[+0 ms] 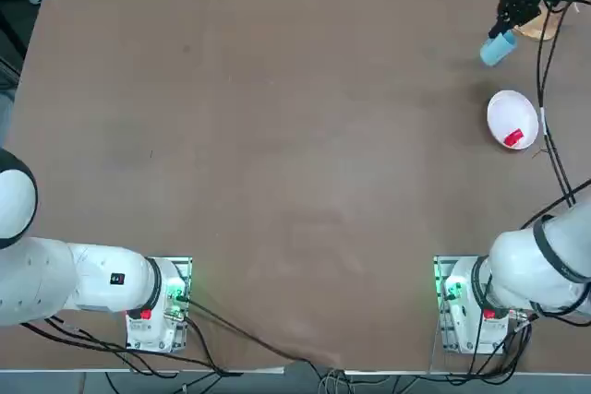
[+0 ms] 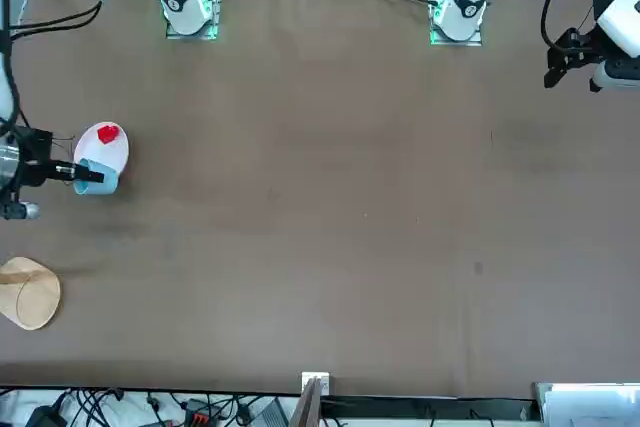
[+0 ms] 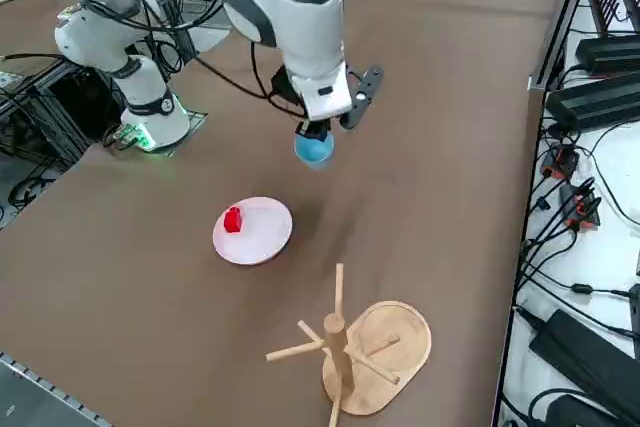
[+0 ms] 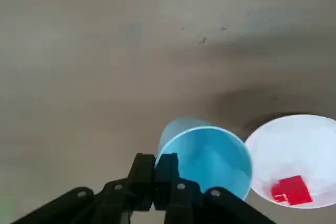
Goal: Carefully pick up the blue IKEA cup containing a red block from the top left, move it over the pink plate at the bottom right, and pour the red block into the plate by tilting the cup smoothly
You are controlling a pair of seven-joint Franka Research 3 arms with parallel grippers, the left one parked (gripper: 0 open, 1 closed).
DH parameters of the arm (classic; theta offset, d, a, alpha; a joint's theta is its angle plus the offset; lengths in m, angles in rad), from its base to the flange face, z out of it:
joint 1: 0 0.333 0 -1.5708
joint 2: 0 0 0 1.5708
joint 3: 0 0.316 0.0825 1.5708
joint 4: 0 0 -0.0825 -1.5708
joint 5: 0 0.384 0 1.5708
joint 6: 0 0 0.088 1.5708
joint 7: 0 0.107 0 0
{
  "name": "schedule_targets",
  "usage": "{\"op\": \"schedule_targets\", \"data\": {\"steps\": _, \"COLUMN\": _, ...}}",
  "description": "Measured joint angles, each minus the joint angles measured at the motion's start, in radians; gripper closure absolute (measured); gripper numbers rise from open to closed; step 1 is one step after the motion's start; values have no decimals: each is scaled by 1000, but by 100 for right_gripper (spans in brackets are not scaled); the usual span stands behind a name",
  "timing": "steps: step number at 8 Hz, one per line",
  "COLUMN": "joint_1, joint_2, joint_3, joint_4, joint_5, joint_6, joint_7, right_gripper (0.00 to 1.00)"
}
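Right gripper up off the table near the far right corner, jaws pinched on the rim of the blue IKEA cup, cup empty and clear of the surface. Pink plate flat on the brown table, just beside the cup and close to the right edge, red block lying in it. Wooden peg stand near that same corner. Wide bare tabletop across the middle and left. Cables and black gear along the table's right side.
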Motion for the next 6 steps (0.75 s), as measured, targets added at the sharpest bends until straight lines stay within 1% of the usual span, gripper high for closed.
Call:
{"op": "schedule_targets", "data": {"steps": 1, "joint_1": 47, "joint_2": -12, "joint_3": -15, "joint_4": 0, "joint_5": -9, "joint_6": 1, "joint_7": 63, "right_gripper": 98}}
{"op": "schedule_targets", "data": {"steps": 2, "joint_1": 105, "joint_2": -26, "joint_3": -40, "joint_4": 1, "joint_5": -24, "joint_6": 3, "joint_7": 150, "right_gripper": 98}}
{"op": "schedule_targets", "data": {"steps": 3, "joint_1": 150, "joint_2": -43, "joint_3": -47, "joint_4": 1, "joint_5": -39, "joint_6": 6, "joint_7": 253, "right_gripper": 98}}
{"op": "schedule_targets", "data": {"steps": 4, "joint_1": 182, "joint_2": -60, "joint_3": -37, "joint_4": 2, "joint_5": -64, "joint_6": 8, "joint_7": 359, "right_gripper": 98}}
{"op": "schedule_targets", "data": {"steps": 5, "joint_1": 200, "joint_2": -75, "joint_3": 1, "joint_4": 2, "joint_5": -113, "joint_6": 7, "joint_7": 479, "right_gripper": 98}}
{"op": "schedule_targets", "data": {"steps": 6, "joint_1": 207, "joint_2": -85, "joint_3": 58, "joint_4": 2, "joint_5": -164, "joint_6": 8, "joint_7": 596, "right_gripper": 98}}
